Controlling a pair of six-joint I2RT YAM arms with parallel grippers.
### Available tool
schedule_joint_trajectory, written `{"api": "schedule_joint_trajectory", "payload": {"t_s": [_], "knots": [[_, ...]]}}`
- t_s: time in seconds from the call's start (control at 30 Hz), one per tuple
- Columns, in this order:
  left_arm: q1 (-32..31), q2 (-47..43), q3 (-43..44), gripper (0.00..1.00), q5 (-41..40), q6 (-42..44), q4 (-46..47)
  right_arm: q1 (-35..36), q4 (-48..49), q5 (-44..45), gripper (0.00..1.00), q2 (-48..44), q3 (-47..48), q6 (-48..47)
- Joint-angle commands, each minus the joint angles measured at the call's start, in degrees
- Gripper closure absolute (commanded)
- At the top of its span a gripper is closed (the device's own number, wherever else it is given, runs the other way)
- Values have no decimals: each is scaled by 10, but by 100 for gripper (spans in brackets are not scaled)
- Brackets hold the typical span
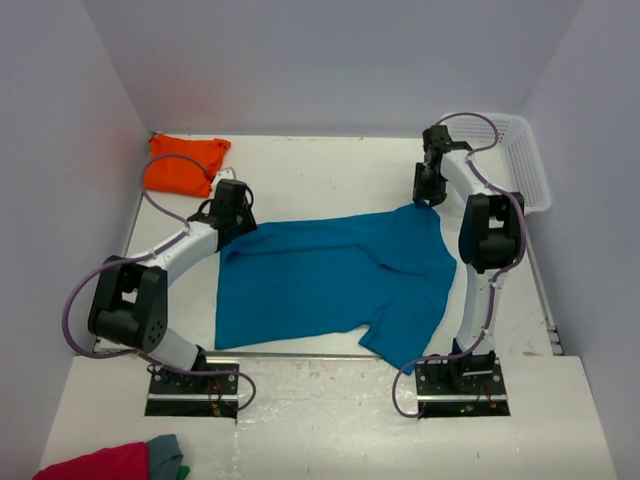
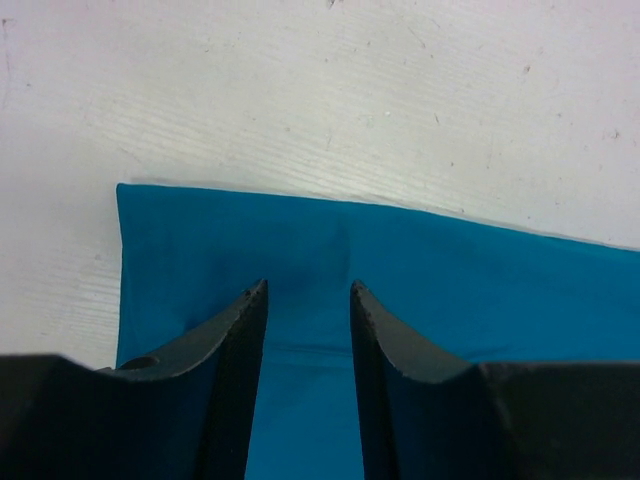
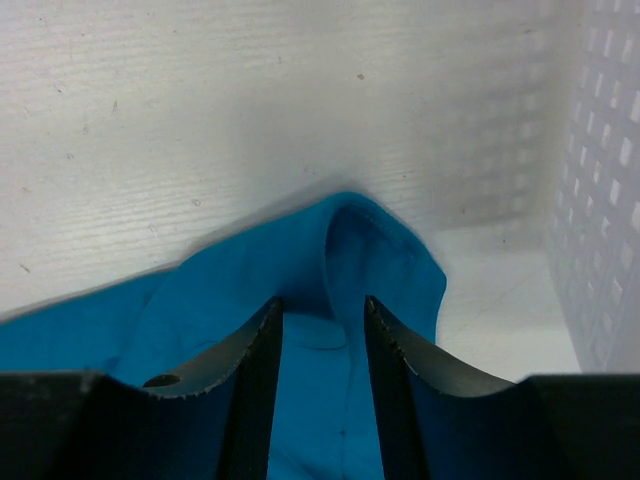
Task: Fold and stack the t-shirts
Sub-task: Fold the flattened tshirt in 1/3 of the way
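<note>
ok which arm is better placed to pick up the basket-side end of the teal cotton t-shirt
Right. The right claw straddles that bunched tip of the teal cotton t-shirt, beside the white plastic basket. The left claw sits over the straight-edged corner at the opposite end.

Table (image 1: 320,170) bears teal tee (image 1: 320,280), seemingly folded orange tee (image 1: 180,168).

Ahead of the left end effector (image 2: 308,288) the table (image 2: 320,90) lies open, the orange shirt (image 1: 185,165) sits farther off to its left, and a white basket (image 3: 600,200) stands close beside the right end effector (image 3: 320,300) on its right.
</note>
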Motion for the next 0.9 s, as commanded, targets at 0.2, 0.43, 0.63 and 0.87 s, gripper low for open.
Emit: {"api": "schedule_joint_trajectory", "payload": {"t_s": [0.2, 0.43, 0.63, 0.87], "knots": [[-1, 32, 33, 60, -3, 7, 20, -4, -22, -3, 94, 25, 50, -7], [-1, 67, 47, 59, -11, 13, 18, -6, -28, 30, 100, 25, 61, 8], [3, 130, 76, 62, -17, 1, 0, -5, -43, 45, 100, 33, 84, 12], [26, 176, 93, 83, 9, -13, -11, -6, -77, 71, 100, 57, 120, 12]]}}
